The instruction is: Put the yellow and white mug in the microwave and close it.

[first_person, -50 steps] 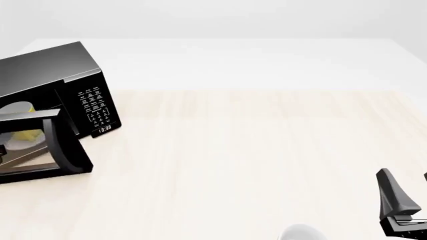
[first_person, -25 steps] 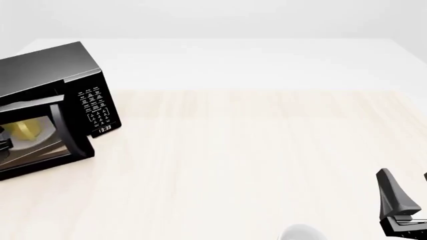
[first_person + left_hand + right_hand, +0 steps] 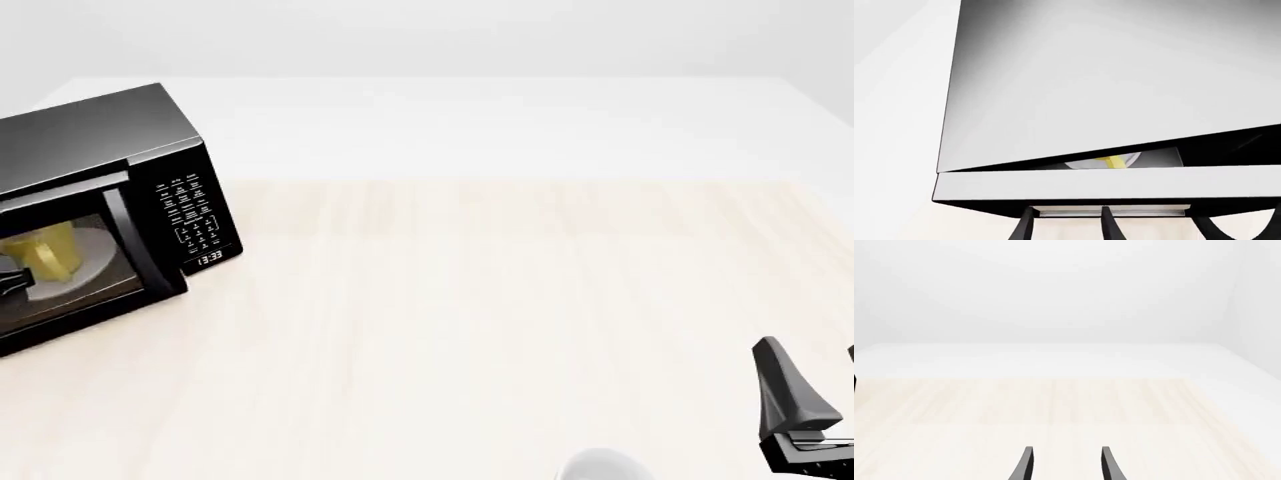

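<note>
Door swung almost shut, boxy black microwave (image 3: pixel 94 215), yellow and white mug (image 3: pixel 47 252) inside

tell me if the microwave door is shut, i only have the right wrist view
Observer: Not quite. The left wrist view shows a thin gap between the door and the microwave body.
Operator: is the mug in there
Observer: Yes, in the front view the mug shows through the door glass, inside.
Operator: where's the left gripper
Observer: The left gripper is open right at the door's edge, holding nothing.
</note>
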